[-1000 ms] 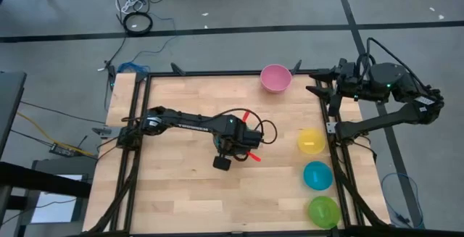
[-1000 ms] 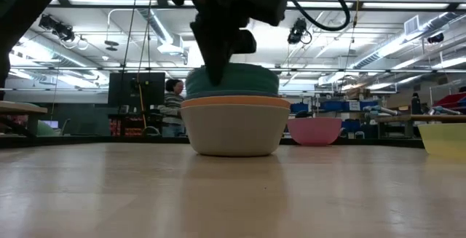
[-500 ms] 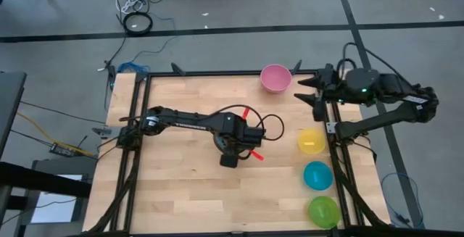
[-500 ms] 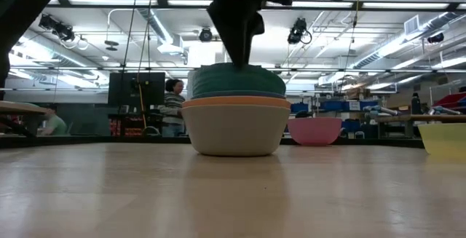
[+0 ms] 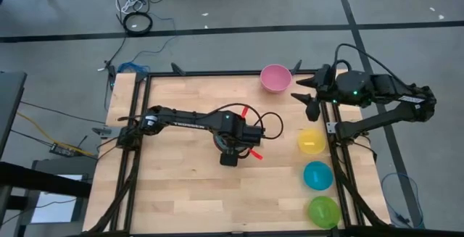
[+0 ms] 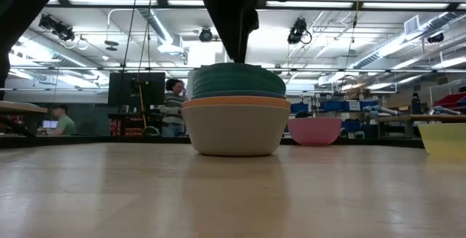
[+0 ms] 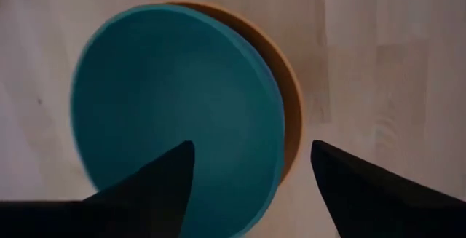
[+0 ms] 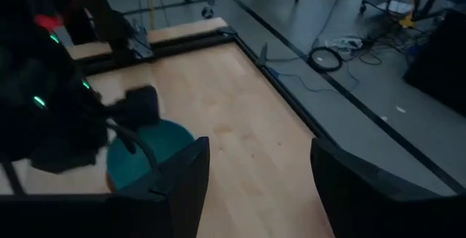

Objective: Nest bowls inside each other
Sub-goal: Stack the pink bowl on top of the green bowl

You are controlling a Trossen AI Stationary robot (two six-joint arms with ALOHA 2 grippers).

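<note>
A stack of bowls (image 6: pixel 235 125) stands mid-table: a grey-white bowl (image 6: pixel 234 132) on the wood, an orange bowl (image 6: pixel 234 102) in it, a teal bowl (image 7: pixel 171 110) on top. My left gripper (image 7: pixel 251 187) hangs open just above the stack and points down, one finger over the teal bowl and the other outside its rim. In the high view that arm (image 5: pixel 230 146) hides the stack. My right gripper (image 5: pixel 304 96) is open in the air at the table's far right, near the pink bowl (image 5: pixel 275 77).
A yellow bowl (image 5: pixel 311 141), a cyan bowl (image 5: pixel 317 175) and a lime green bowl (image 5: pixel 324 211) sit in a row along the right edge. Bare wood lies left of and in front of the stack. People sit in the room behind the table (image 6: pixel 173 92).
My left gripper has opened, let go of the teal bowl and risen a little, rolling slightly. The teal bowl now rests on the stack, shifted slightly sideways. My right gripper has sunk a little and shifted slightly toward the table's left and tipped downward.
</note>
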